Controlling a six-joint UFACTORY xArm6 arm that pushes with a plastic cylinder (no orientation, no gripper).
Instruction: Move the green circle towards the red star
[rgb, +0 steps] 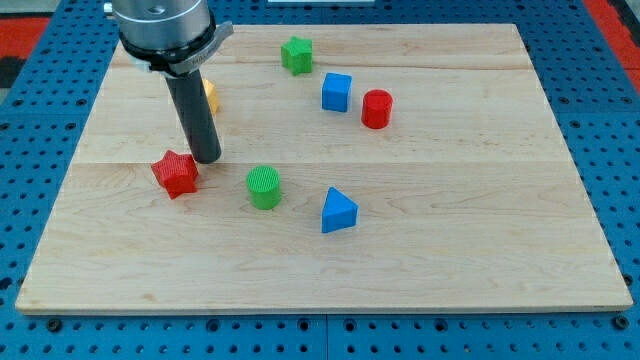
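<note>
The green circle (264, 187) is a short green cylinder standing left of the board's middle. The red star (176, 173) lies to its left, about a block's width of bare wood between them. My tip (206, 158) rests on the board just right of and slightly above the red star, close to it, and up-left of the green circle. The dark rod rises from the tip towards the view's top left.
A green star (296, 54) lies near the view's top. A blue cube (336, 92) and a red cylinder (376, 108) sit right of it. A blue triangle (338, 211) lies right of the green circle. A yellow block (210, 96) shows partly behind the rod. The wooden board (480, 220) rests on a blue pegboard.
</note>
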